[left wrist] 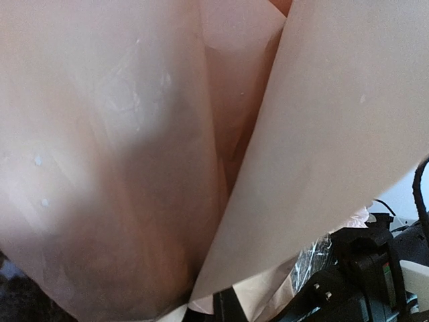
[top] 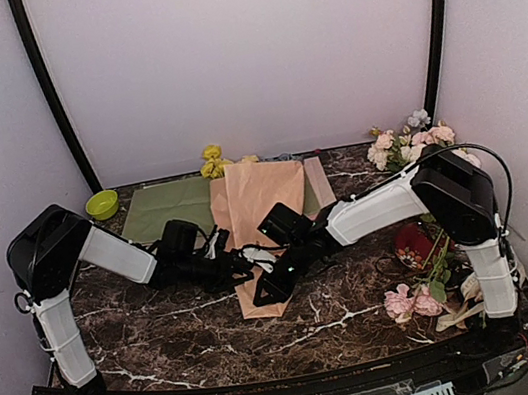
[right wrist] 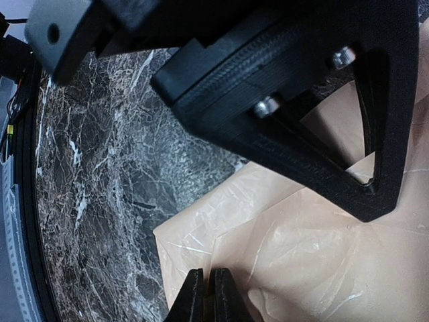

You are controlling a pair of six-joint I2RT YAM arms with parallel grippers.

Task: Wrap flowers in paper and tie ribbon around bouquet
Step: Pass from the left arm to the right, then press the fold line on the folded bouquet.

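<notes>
Peach-pink paper [top: 263,192], dark white-veined marble table [top: 164,326], green sheet [top: 160,210], lime bowl [top: 101,204], yellow flowers [top: 211,161]

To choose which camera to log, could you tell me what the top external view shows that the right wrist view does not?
Only top external: both arms, the flowers beyond the far end of the paper, the green sheet, the roses. Closer up in right wrist: the right gripper, its fingertips nearly together at the paper's edge. Both: the paper on the marble table.

Bouquet [top: 261,208] ctr table [top: 164,326], roses [top: 407,145] R
</notes>
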